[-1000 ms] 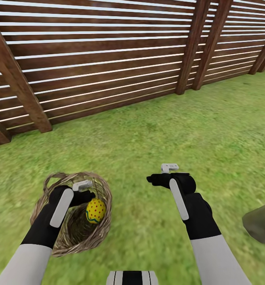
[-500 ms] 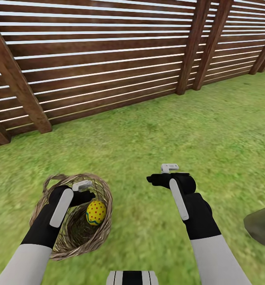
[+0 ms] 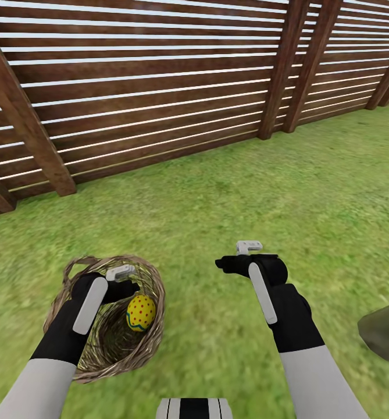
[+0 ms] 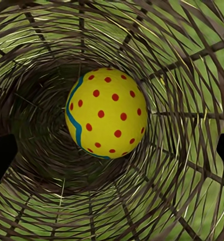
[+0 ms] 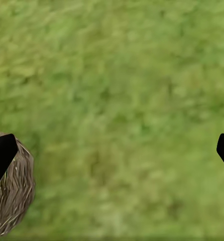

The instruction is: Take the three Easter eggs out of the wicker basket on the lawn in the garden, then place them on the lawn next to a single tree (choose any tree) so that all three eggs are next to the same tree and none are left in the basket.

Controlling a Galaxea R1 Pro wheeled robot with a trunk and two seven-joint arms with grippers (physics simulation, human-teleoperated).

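Garden lawn (image 3: 229, 192), mottled green, is running back to a brown slatted fence (image 3: 159, 87).

Left gripper (image 4: 112, 150): jaws are standing wide, holding nothing, their dark tips showing at either edge of the wrist view. It is hanging over the mouth of the wicker basket (image 3: 150, 279), looking straight down inside.

Easter egg (image 4: 106, 112): one is showing, lying on the basket floor directly ahead of the left jaws and between their tips, apart from both. In the head view its long axis is running roughly upright, tilted slightly, with the egg just beside the arm. Yellow shell, red dots, blue zigzag band low on one side. This arm is plainly the nearer one.

Right gripper (image 5: 112, 145): jaws are likewise spread and empty, hovering over bare grass beside the basket.

Grey-green trunk (image 3: 383, 329) is showing at the lawn's right edge, probably the tree.
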